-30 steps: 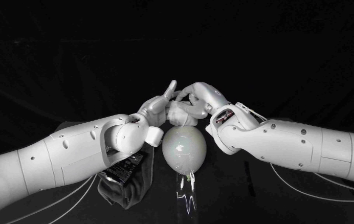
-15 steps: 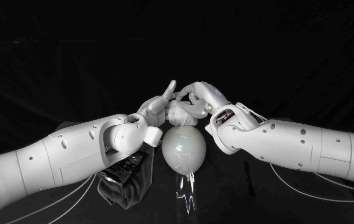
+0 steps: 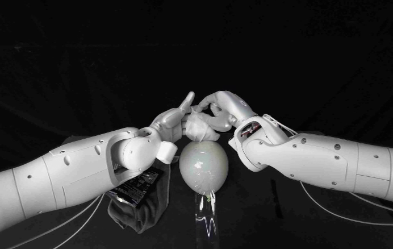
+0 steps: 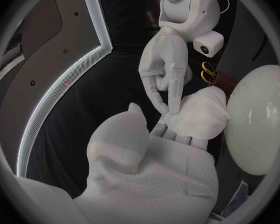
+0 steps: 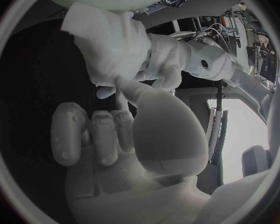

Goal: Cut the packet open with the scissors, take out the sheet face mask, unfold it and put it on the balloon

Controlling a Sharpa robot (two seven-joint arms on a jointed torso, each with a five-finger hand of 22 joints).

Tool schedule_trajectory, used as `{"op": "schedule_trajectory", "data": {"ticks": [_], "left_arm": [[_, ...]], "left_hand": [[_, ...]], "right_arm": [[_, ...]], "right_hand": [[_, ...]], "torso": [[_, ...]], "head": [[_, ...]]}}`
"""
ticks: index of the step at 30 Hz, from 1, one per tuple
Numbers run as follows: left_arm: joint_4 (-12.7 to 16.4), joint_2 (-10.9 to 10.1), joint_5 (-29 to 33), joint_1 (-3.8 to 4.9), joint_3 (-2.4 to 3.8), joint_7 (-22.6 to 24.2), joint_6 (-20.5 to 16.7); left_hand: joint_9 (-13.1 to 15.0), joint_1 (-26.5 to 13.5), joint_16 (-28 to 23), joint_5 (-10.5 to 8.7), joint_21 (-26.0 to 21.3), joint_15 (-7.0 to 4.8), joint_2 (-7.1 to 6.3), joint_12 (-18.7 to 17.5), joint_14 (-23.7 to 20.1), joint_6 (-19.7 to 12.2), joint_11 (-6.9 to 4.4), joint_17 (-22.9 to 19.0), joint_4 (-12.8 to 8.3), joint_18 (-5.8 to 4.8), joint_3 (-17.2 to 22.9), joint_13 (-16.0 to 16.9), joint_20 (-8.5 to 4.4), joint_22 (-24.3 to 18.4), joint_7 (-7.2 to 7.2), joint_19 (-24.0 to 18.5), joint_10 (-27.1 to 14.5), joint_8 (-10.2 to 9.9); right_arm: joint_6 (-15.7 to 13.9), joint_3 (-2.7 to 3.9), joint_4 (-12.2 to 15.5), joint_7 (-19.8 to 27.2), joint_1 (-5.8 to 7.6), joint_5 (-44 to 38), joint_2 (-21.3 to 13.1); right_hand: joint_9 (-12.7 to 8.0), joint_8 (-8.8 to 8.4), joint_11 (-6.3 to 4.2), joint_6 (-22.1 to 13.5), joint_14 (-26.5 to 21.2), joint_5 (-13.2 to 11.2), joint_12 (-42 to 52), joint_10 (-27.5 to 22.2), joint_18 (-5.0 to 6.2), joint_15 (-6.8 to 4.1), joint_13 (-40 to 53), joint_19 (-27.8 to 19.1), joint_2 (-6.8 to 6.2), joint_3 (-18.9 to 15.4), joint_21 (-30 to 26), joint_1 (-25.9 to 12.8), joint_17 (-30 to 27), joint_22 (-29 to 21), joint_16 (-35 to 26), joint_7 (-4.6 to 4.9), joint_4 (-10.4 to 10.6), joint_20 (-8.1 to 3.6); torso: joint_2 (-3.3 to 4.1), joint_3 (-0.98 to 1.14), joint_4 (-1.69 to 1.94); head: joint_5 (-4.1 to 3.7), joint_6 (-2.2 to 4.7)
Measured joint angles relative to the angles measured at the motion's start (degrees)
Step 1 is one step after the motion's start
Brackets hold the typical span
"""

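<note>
sheet face mask (image 4: 199, 117) just beside balloon (image 3: 202, 166) | left hand (image 4: 152, 169) fingers (image 4: 171, 133) beneath it, grip unclear | right hand (image 4: 165, 64) fingers (image 4: 175, 97) pinching it

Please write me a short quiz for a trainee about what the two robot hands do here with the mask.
1. Choose: the sheet mask is A) folded up, B) spread flat, C) torn in two.
2. True or false: the left robot hand and the right robot hand both touch the sheet mask.
3. Fill in: in the head view the balloon lies ___ the two arms.
Key: 1 A; 2 true; 3 between.
</note>
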Motion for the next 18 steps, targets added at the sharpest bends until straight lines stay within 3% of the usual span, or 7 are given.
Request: {"op": "schedule_trajectory", "data": {"ticks": [9,15,18], "left_arm": [[0.06,-0.31,2.0,-0.01,-0.04,-0.92,1.11],[0.07,-0.4,3.16,-0.02,-0.06,-1.1,1.41],[0.03,-0.5,3.63,-0.02,-0.07,-1.12,1.42]], "left_hand": [[-0.34,1.36,0.0,0.0,0.0,0.2,-0.07,0.01,0.2,0.12,-0.06,0.06,-0.01,0.0,0.84,-0.02,-0.09,0.0,0.23,0.47,-0.18,-0.17],[-1.48,3.23,0.0,0.0,0.0,0.01,-0.11,0.01,0.4,-4.28,0.0,0.06,-0.04,0.0,1.79,-0.12,-0.09,-0.09,-0.21,0.47,-1.99,-2.3],[-1.66,4.78,0.0,0.0,0.0,0.04,-0.18,0.01,1.43,-4.86,0.02,0.14,-0.24,0.0,2.54,-0.19,-0.1,-0.08,-0.37,0.47,-3.32,-2.37]], "right_arm": [[-0.02,0.0,0.04,0.0,0.0,0.01,-0.45],[-0.39,0.0,0.52,-0.03,0.0,0.01,-1.02],[-0.68,0.01,0.7,-0.02,0.01,0.02,-1.18]], "right_hand": [[0.14,0.09,0.0,-0.12,-0.01,-0.01,0.0,-0.01,0.0,0.01,0.03,-0.09,-0.01,0.06,0.0,0.0,-0.03,-0.01,-0.16,-0.07,-0.06,-0.08],[0.28,0.21,-0.01,-0.29,-0.01,-0.01,0.28,-0.01,0.0,0.01,0.04,-0.09,-0.01,0.23,0.3,0.0,-0.05,-0.03,0.04,-0.09,-0.23,-0.07],[0.29,0.39,0.0,-0.3,-0.01,-0.02,0.28,-0.02,0.0,0.01,0.05,-0.1,-0.01,0.23,0.3,0.0,-0.05,-0.05,0.04,-0.09,-0.23,-0.07]], "torso": [[0.0,-0.02,-0.01],[0.01,-0.02,-0.01],[0.01,-0.02,-0.01]], "head": [[-0.09,-0.02],[-0.1,-0.03],[-0.13,-0.04]]}}
